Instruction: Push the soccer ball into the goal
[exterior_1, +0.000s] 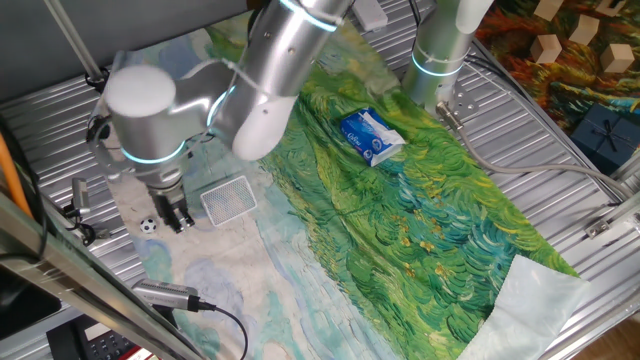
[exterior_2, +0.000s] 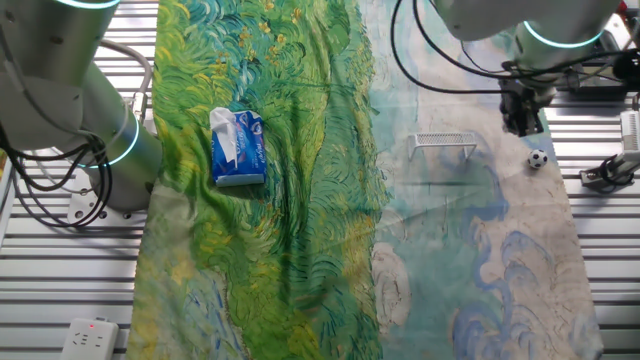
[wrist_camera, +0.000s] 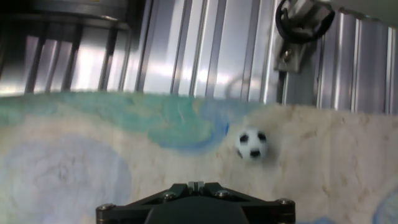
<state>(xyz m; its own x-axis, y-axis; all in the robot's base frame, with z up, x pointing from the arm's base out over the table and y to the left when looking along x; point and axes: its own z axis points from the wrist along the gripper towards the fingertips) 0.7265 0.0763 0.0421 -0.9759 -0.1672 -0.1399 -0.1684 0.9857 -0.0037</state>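
The soccer ball (exterior_1: 148, 226) (exterior_2: 538, 158) (wrist_camera: 252, 144) is tiny, white with black patches, and rests on the pale part of the painted cloth. My gripper (exterior_1: 179, 220) (exterior_2: 521, 122) (wrist_camera: 196, 185) stands low over the cloth between ball and goal, its fingers pressed together with nothing held. In the hand view the ball lies ahead and a little right of the fingertips. The goal (exterior_1: 227, 200) (exterior_2: 446, 145), a small white mesh frame, sits on the cloth on the gripper's other side from the ball.
A blue-and-white packet (exterior_1: 369, 136) (exterior_2: 236, 147) lies on the green part of the cloth. A second arm's base (exterior_1: 440, 55) (exterior_2: 105, 150) stands at the cloth's edge. A metal clamp (wrist_camera: 298, 31) (exterior_2: 610, 172) sits on the slatted table just beyond the ball.
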